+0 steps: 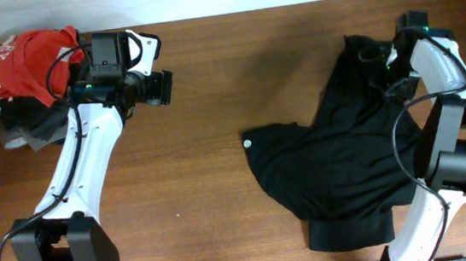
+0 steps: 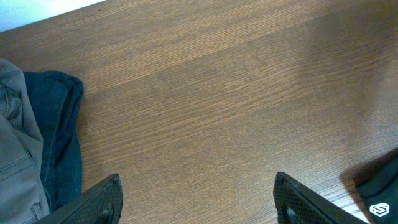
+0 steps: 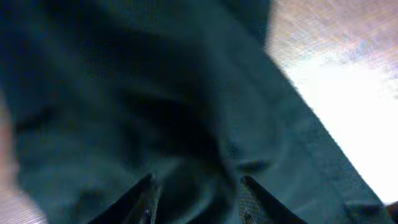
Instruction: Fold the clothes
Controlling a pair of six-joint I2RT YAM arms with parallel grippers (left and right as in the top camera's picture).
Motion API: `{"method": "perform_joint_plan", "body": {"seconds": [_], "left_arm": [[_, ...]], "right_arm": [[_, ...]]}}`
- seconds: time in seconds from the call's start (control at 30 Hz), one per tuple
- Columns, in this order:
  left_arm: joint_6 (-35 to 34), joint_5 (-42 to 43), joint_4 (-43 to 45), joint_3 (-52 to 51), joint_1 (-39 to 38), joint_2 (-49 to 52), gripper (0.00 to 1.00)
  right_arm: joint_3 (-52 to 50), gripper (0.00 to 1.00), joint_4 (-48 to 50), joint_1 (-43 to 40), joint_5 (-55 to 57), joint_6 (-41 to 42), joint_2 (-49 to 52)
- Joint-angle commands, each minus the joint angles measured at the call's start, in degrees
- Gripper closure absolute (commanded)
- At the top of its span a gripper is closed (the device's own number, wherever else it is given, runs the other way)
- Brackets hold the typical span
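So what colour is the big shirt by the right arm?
The shirt is black, small white mark; overhead view.

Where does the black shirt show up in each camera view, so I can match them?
Overhead: the black shirt lies spread over the right half of the table.
Left wrist: only a dark corner at the lower right edge, probably the black shirt.
Right wrist: the black shirt fills most of the blurred frame.
Shared landmark: the brown wooden table, visible in all three views.
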Motion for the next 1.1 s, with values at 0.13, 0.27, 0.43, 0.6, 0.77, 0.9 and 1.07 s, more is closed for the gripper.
{"method": "perform_joint_plan", "body": {"seconds": [0.13, 0.27, 0.43, 0.6, 0.77, 0.9, 1.07], "left_arm": [[0.9, 0.0, 0.0, 1.1, 0.0, 0.5, 0.23], [0.9, 0.0, 0.0, 1.1, 0.0, 1.1, 0.23], [0.9, 0.0, 0.0, 1.1, 0.0, 1.9, 0.23], [0.9, 0.0, 0.0, 1.1, 0.0, 2.1, 0.23], [0.9, 0.0, 0.0, 1.1, 0.0, 2.1, 0.23], [0.9, 0.0, 0.0, 1.1, 0.0, 2.1, 0.23], [0.9, -0.4, 0.8, 1.2, 0.0, 2.1, 0.23]], "right_arm": [[2.6, 0.53, 1.4, 5.1, -1.9, -1.5, -2.6], [2.6, 0.54, 2.0, 7.0, 1.7, 0.5, 0.3], [2.6, 0.54, 2.5, 8.0, 8.7, 3.8, 3.9], [2.5, 0.51, 3.5, 8.0, 11.4, 5.7, 5.5], [2.5, 0.50, 5.1, 8.0, 11.2, 6.1, 6.7], [2.5, 0.84, 5.0, 8.0, 9.1, 6.1, 7.6], [4.7, 0.96, 4.4, 8.1, 3.5, 6.1, 5.1]]}}
